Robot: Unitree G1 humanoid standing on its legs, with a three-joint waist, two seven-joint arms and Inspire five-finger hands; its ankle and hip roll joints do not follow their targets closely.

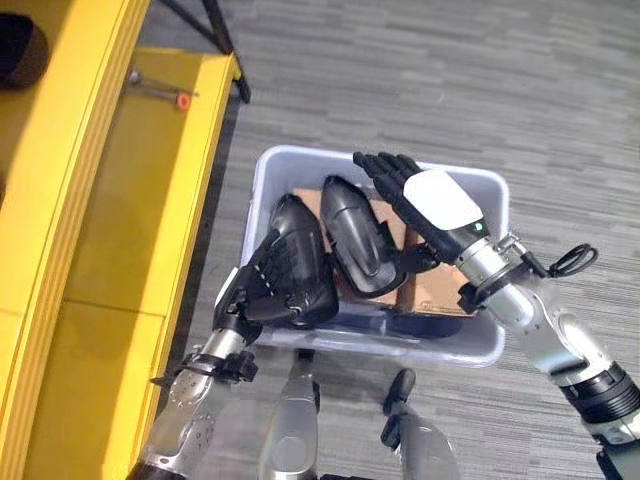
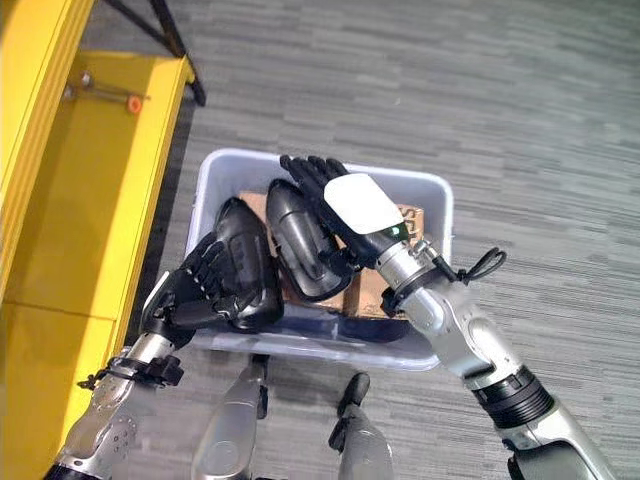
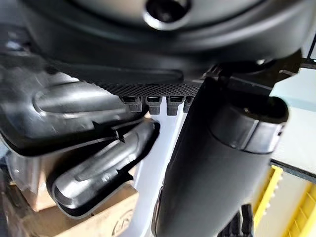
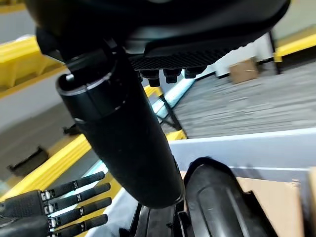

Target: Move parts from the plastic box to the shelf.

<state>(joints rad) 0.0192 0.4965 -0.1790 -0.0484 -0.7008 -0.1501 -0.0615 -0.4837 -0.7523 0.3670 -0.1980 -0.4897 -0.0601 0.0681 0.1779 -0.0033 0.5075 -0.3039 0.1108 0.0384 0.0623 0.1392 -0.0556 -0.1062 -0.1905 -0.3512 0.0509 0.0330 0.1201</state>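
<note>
A pale plastic box (image 1: 488, 348) stands on the floor and holds two black moulded parts on cardboard boxes (image 1: 432, 290). My left hand (image 1: 268, 276) hovers above the left part (image 1: 302, 222), its fingers held nearly straight over the near side. The left wrist view shows that part (image 3: 74, 111) just past the thumb (image 3: 217, 163). My right hand (image 1: 440, 200), open with straight fingers, lies along the right side of the second part (image 1: 355, 238). That part's top (image 4: 217, 197) appears in the right wrist view, with the left hand's straight fingers (image 4: 74, 205) beyond it.
The yellow shelf (image 1: 100, 250) runs along the left, close beside the box. A small tool with a red tip (image 1: 160, 93) lies on its lower board, and a dark object (image 1: 20, 50) sits at its far end. Grey carpet surrounds the box.
</note>
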